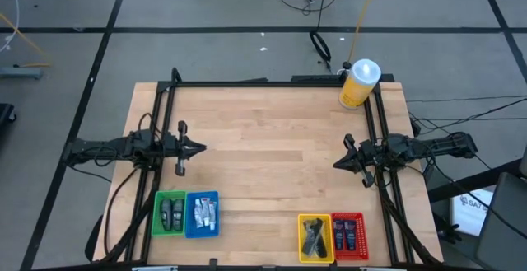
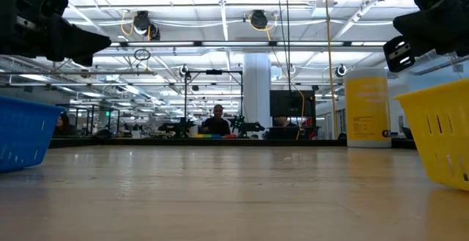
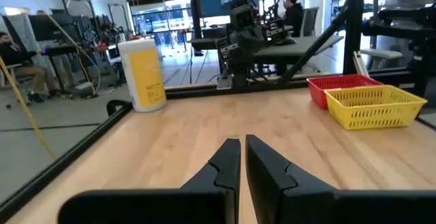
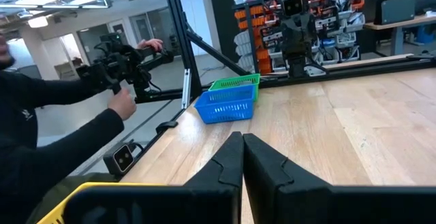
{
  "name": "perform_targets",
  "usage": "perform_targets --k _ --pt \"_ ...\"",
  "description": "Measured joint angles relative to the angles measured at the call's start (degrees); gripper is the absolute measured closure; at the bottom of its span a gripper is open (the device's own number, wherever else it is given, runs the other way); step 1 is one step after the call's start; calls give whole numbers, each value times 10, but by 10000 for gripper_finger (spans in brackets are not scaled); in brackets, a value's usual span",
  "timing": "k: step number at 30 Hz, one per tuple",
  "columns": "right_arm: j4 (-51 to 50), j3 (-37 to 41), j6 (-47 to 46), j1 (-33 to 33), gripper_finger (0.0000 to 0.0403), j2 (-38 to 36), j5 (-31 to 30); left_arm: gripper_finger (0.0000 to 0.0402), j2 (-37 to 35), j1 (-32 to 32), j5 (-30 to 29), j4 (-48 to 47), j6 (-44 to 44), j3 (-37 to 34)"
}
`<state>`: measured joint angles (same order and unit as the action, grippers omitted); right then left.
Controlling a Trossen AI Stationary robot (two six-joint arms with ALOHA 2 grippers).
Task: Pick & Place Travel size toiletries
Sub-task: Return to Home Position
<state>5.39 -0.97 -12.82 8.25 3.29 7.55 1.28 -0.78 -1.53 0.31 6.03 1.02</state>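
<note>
The toiletries lie sorted in four small baskets along the table's near edge in the high view: dark grey mini bottles in the green basket (image 1: 170, 213), white-and-blue tubes in the blue basket (image 1: 202, 214), dark items in the yellow basket (image 1: 314, 237), dark blue sticks in the red basket (image 1: 347, 235). My left gripper (image 1: 200, 148) hovers at the table's left side, shut and touching nothing. My right gripper (image 1: 337, 163) hovers at the right side, shut, also touching nothing. Both grippers' fingers show closed together in the left wrist view (image 3: 242, 157) and the right wrist view (image 4: 242, 154).
A large yellow bottle with white cap (image 1: 359, 84) stands at the table's far right corner. A black frame (image 1: 272, 82) runs along the far edge and sides. Bare wood lies between the two arms. A person's arm (image 4: 82, 132) shows beyond the table's near edge.
</note>
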Motion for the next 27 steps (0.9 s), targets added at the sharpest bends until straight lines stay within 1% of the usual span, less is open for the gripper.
perform_targets --k 10,27 --pt "0 0 0 0 403 0 0 376 -10 0 -3 27 -6 -2" --pt "0 0 0 0 403 0 0 376 -9 0 -2 28 -7 -2"
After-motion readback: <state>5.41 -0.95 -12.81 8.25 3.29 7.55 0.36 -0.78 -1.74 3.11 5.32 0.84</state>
